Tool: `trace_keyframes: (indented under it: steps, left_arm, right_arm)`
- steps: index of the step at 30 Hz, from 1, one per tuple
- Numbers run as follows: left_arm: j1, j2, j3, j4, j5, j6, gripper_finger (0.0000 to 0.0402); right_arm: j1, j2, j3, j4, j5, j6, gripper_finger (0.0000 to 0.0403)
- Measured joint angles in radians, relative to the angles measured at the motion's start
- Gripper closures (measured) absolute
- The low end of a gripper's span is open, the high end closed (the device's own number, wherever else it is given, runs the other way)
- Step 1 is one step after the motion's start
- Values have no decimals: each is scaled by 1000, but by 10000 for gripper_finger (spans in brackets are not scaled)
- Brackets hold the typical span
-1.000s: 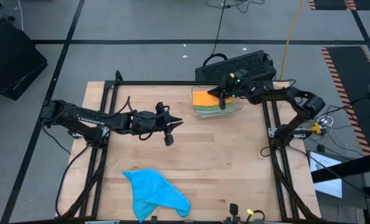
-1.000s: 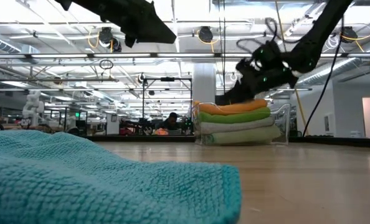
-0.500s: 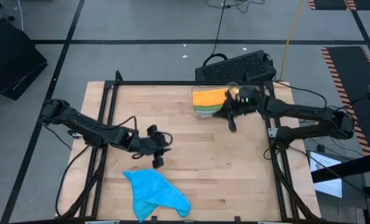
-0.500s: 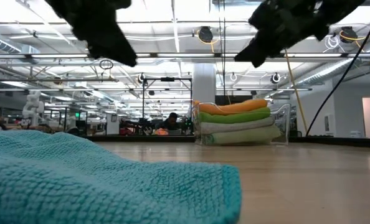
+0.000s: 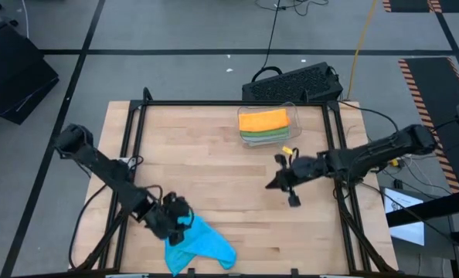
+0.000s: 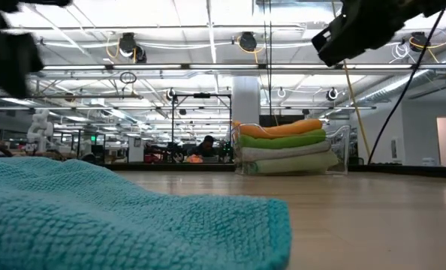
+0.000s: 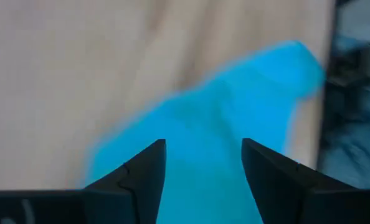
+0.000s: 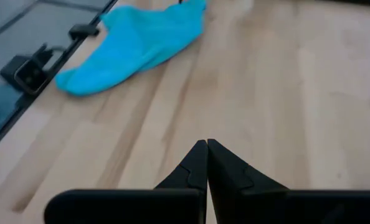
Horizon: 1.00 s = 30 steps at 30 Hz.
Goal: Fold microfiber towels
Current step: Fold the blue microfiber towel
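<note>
Blue towel [image 5: 195, 239] lies crumpled on the bench [image 5: 214, 154], well apart from the clear bin [image 5: 295, 123] of folded towels [image 5: 263, 121]. Looped pile, limp: judged light, soft, will drape and bunch; best pinched at a corner or free edge. Left pincer [image 7: 203, 180] hangs directly over the blue towel, fingers half open, nothing between them. Right pincer [image 8: 207, 163] shut and empty, between bin and blue towel. No legible tags or writing.
</note>
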Motion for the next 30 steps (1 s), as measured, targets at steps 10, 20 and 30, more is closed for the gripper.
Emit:
trace_keyframes:
  steps: [10, 20, 30]
  left_arm:
    - [-176, 193, 161, 131, -7, -104, 294]
    - [-251, 494, 538, -284, 21, -243, 306]
    - [-327, 633, 617, -371, 90, -354, 171]
  right_arm:
    - [139, 125, 0, 97, 50, 16, 403]
    - [141, 179, 0, 178, 49, 16, 403]
    - [141, 179, 0, 174, 46, 17, 403]
